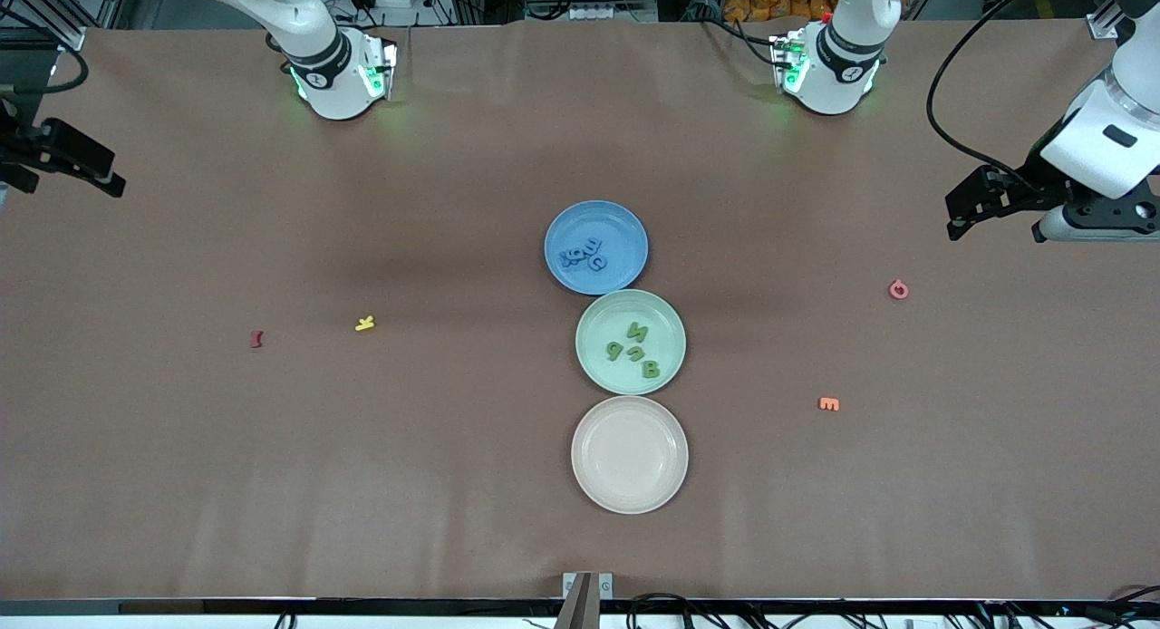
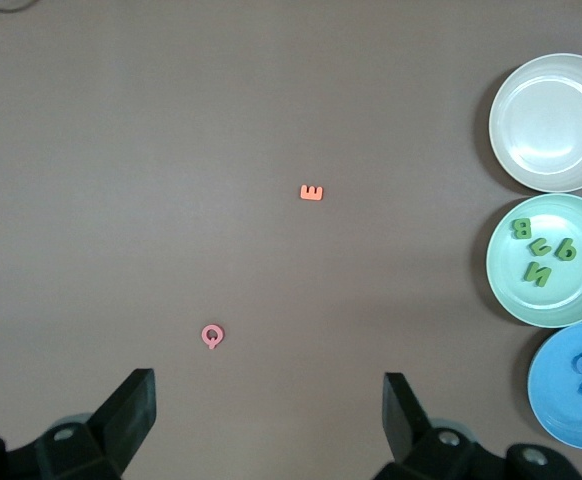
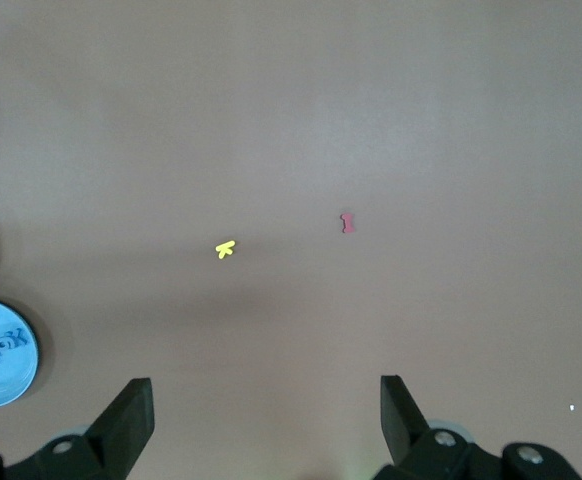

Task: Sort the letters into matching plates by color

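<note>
The blue plate [image 1: 625, 226] sits mid-table and holds several blue letters [image 1: 583, 253] in a cluster. The mint green plate [image 1: 598, 325] touches it, nearer the front camera, and holds several green letters [image 1: 634, 348]. My left gripper [image 1: 956, 214] is open and empty, in the air over bare table at the left arm's end. My right gripper [image 1: 109, 180] is open and empty over the right arm's end. The left wrist view shows its open gripper [image 2: 269, 400], the green plate [image 2: 571, 295] and the blue plate [image 2: 561, 400]. The right wrist view shows its open gripper [image 3: 266, 405] and the blue plate [image 3: 1, 385].
An empty cream-white plate [image 1: 630, 454] lies nearest the front camera, in line with the other two. A red piece [image 1: 256, 339] and a yellow piece [image 1: 364, 323] lie toward the right arm's end. A pink piece [image 1: 898, 290] and an orange piece [image 1: 828, 403] lie toward the left arm's end.
</note>
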